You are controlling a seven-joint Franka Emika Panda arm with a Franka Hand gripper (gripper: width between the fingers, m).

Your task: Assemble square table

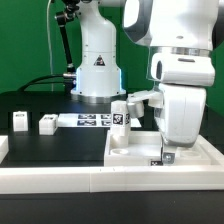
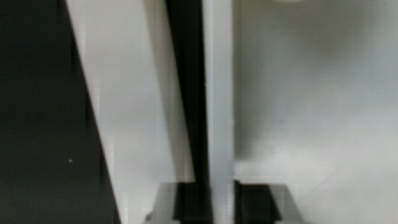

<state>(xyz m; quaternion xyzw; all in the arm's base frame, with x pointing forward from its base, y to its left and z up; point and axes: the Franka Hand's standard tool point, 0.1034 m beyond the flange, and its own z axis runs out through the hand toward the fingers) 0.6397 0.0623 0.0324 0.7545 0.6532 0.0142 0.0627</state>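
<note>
- Progress: early, one leg fitted.
- Tabletop [image 1: 128, 150] lies near, at the exterior view's right, against the rail [image 1: 60, 180].
- Gripper [image 1: 165, 155] fingers [image 2: 263, 203] pinch its rim (apparently).
- Legs [image 1: 47, 124] loose, the exterior view's left; two lie there.

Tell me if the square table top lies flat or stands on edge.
Flat: the top rests on the table, recessed face up.

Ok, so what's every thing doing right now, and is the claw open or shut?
square top: lying flat on the table.
gripper: down over the top's edge wall, a finger each side; squeezing it.
first leg peg: loose on the table.
second leg peg: loose beside it, not touching.
third leg peg: upright in the top's far corner.
</note>
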